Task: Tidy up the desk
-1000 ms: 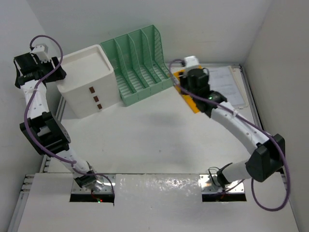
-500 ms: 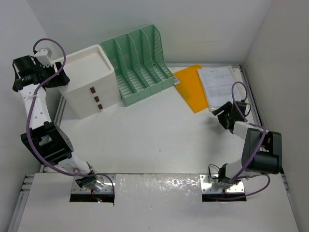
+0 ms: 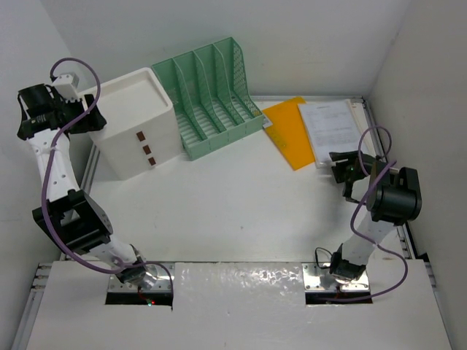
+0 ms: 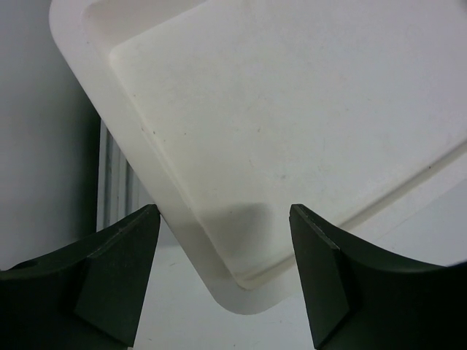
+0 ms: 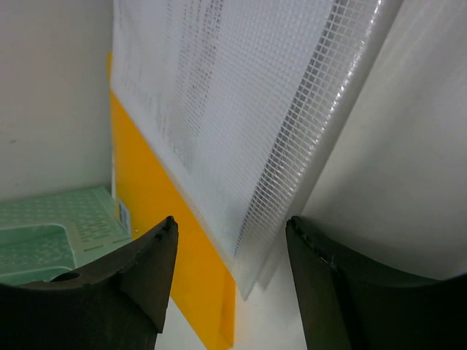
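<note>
"White plastic drawer box (image 3: 135, 120): the left tool (image 4: 222, 216) hung open astride its corner, gripping nothing. Dropping there might have jammed a finger on the rim."

"The mint-green slotted file rack (image 3: 211, 95) crowded it. Across the matte white surface (image 3: 219, 197) beneath it all, the open, empty right tool (image 5: 230, 226) faced an orange folder (image 3: 287, 131) partly under a clear mesh paper sleeve (image 3: 332, 127); pinching one could have dragged both."

The matte white rail-edged desk (image 3: 219, 204) carries a white plastic drawer box (image 3: 131, 124), a mint-green slotted file rack (image 3: 211, 95) beside it, and, far right, a flat orange folder (image 3: 287, 131) partly under a clear mesh document sleeve (image 3: 332, 127).
</note>
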